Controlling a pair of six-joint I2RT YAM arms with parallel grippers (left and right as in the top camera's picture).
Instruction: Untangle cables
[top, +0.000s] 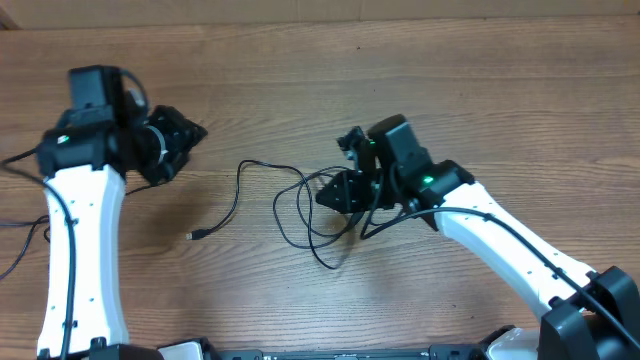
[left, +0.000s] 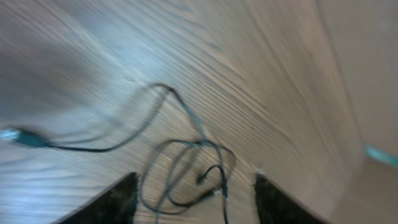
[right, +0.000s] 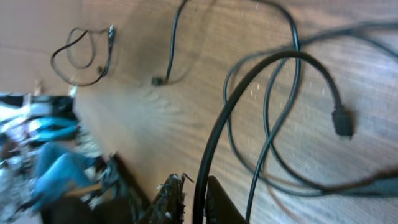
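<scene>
R fingertips (right: 169, 202): bottom edge of R wrist view, nearest the lens; dark, one w/ a rough textured face.
R jaws: nearly together, pinched on the arcing cable (right: 204, 155), which rises from betw. them & curves to upper right of frame.
Dark plug (right: 341, 121): end of arcing cable, right side of frame, in the air above the tabletop (top: 300, 80).
Cables (top: 308, 215): thin black overlapping loops, centre of overhead view, just left of & partly under the wrist of the R arm (top: 510, 245); not yet separated.
Loose strand (top: 238, 190): leaves the loops toward the left, bends down, ends in a silver plug (top: 192, 236) lower left of centre; lies flat, apart from both arms.
L fingertips (left: 115, 202): two dark tips at bottom of L wrist view, wide gap.
L jaws: apart, nothing betw. them; upper left of overhead view, well apart from the cables.
L wrist view: motion-blurred; loops show above the gap, strand leads to the left edge.
L arm (top: 85, 230): white link, left side of overhead view.
Small loop (right: 81, 56): separate thin black loop w/ plug, upper left of R wrist view, well apart from the rest; can't tell what it belongs to.
Tabletop: pale brown wood grain.
</scene>
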